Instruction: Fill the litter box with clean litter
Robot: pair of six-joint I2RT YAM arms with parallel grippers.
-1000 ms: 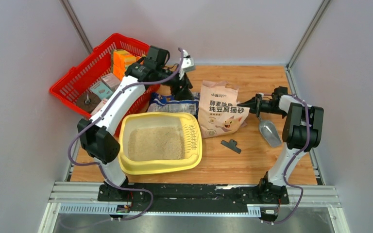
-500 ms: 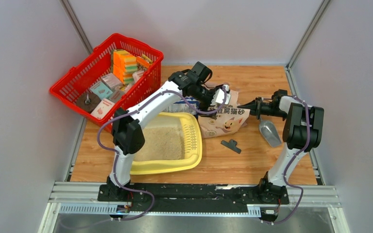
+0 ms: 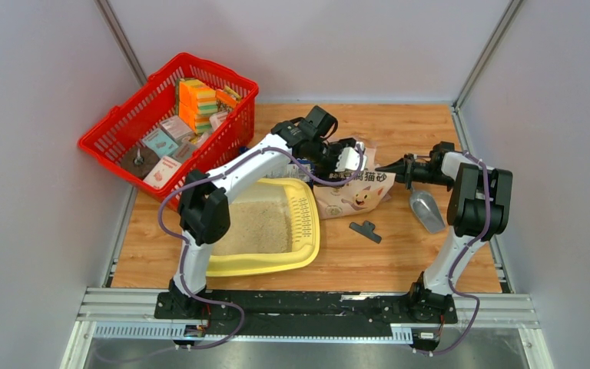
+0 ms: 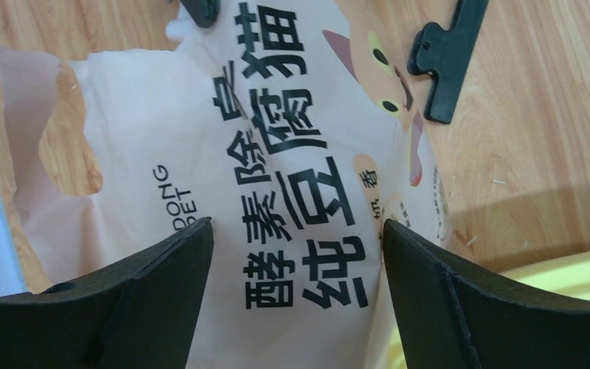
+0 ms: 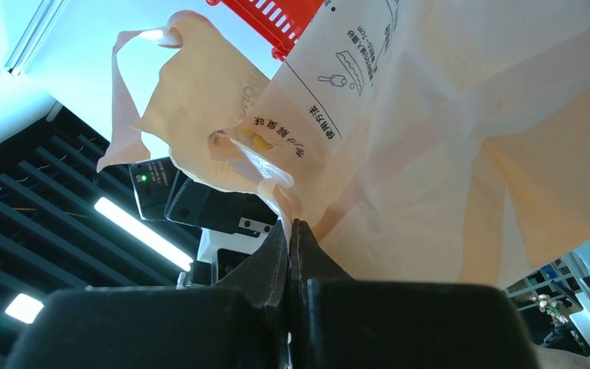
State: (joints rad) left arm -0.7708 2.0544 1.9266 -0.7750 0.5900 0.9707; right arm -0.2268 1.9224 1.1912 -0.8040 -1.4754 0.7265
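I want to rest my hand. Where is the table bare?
Bare wood: the near strip from the litter box to the right arm, before the black clip; the far strip behind the tan bag. Crowded around the left arm, between red basket and bag.

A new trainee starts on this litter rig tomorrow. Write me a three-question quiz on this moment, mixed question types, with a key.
1. True or false: the left gripper is shut on the tan bag.
2. What does the right gripper pinch? A) the tan bag's edge B) the grey scoop C) the black clip
3. Fill in: the litter box holds pale ____.
Key: 1 false, its jaws stand open over the bag; 2 A; 3 litter.
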